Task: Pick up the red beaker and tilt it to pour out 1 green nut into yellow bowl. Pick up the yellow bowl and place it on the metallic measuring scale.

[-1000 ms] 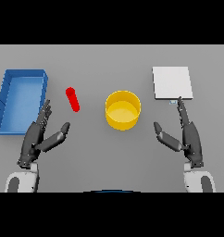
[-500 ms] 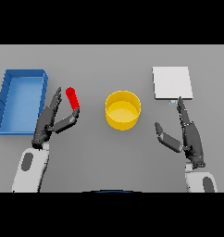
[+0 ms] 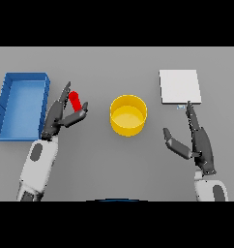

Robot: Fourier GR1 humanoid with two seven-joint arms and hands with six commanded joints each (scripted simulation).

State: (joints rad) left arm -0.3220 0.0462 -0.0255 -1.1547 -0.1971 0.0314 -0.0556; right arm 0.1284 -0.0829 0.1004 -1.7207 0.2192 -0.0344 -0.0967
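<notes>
The red beaker (image 3: 75, 100) is a small red cylinder lying tilted on the table, left of the yellow bowl (image 3: 128, 115). My left hand (image 3: 60, 117) reaches around it, fingers straight on its left side and the thumb on its lower right, not closed on it. Any green nut is hidden from this view. The yellow bowl stands upright at the table's centre. The metallic measuring scale (image 3: 180, 86) is a pale square plate at the far right. My right hand (image 3: 198, 140) hovers open below the scale, fingers pointing at its near edge.
A blue rectangular bin (image 3: 21, 105) sits at the far left, just beside my left hand and forearm.
My left hand has moved forward and to the right from the table's near left until its fingers and thumb flank the red beaker. The right hand has barely shifted.
</notes>
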